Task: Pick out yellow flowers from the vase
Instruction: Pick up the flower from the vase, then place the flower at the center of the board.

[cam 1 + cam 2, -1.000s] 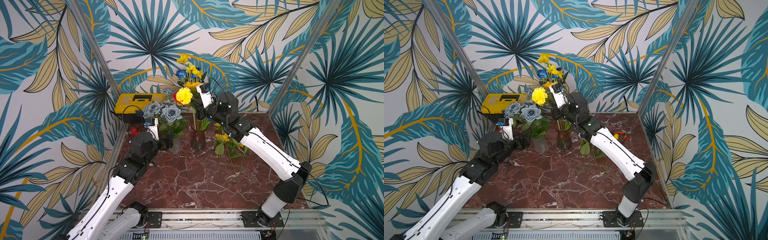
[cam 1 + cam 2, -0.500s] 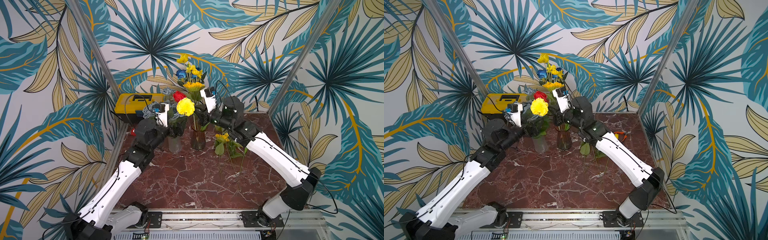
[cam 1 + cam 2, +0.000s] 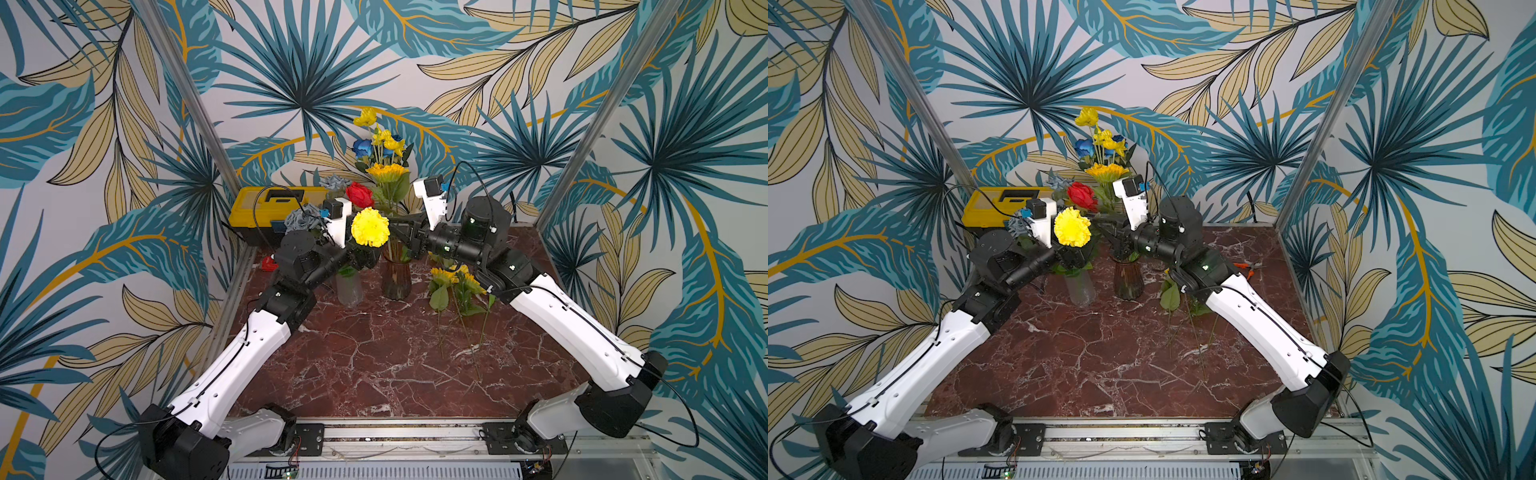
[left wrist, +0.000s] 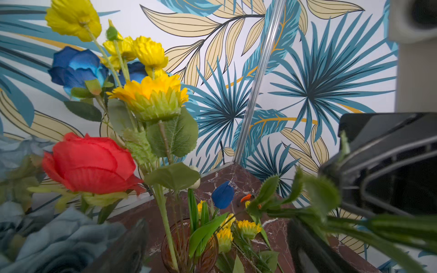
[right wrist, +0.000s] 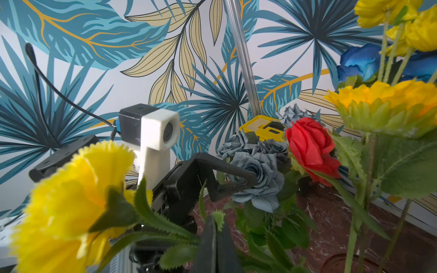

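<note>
Right pincer (image 3: 409, 239) is clenched on the green stem of a yellow pompom flower (image 3: 370, 227), which is held roughly level above the desk (image 3: 374, 365), head turned toward the left arm. Left pincer (image 3: 368, 257) is spread wide close by that head; nothing is grasped. A sunflower (image 3: 386, 171) and a yellow spray (image 3: 388, 139) are seen standing in the brown glass vase (image 3: 396, 280). Small sunflowers (image 3: 455, 277) are laid on the desk beside it.

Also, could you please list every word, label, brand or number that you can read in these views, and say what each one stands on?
None can be read in any view. The yellow toolbox, the likeliest place for a brand or label, shows no legible lettering: anything printed on it is too small and blurred to make out.
</note>
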`<state>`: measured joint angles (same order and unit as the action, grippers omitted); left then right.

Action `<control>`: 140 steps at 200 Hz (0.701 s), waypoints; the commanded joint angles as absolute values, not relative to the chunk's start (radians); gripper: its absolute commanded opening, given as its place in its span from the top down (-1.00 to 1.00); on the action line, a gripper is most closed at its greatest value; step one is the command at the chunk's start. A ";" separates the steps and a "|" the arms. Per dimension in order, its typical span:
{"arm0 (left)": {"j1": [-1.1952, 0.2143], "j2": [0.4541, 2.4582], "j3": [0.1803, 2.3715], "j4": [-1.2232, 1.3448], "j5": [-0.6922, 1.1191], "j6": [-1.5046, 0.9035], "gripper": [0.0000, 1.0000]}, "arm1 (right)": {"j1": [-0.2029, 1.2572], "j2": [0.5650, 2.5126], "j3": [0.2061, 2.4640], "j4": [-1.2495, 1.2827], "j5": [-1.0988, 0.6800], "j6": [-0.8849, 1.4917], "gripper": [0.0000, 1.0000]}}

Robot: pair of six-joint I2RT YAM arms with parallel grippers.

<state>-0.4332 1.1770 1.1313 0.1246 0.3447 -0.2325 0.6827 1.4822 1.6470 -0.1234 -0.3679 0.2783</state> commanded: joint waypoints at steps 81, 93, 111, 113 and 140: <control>-0.489 1.175 1.158 0.190 0.409 -0.143 -0.69 | 0.688 1.499 1.648 -0.078 -0.452 0.397 1.00; -0.489 1.173 1.160 0.190 0.407 -0.143 -0.54 | 0.687 1.494 1.645 -0.075 -0.448 0.398 1.00; -0.489 1.170 1.161 0.190 0.406 -0.146 -0.27 | 0.689 1.488 1.640 -0.074 -0.441 0.396 1.00; -0.489 1.169 1.161 0.190 0.405 -0.146 -0.24 | 0.689 1.487 1.640 -0.072 -0.440 0.395 1.00; -0.492 1.160 1.160 0.190 0.396 -0.156 0.07 | 0.688 1.476 1.629 -0.066 -0.438 0.398 1.00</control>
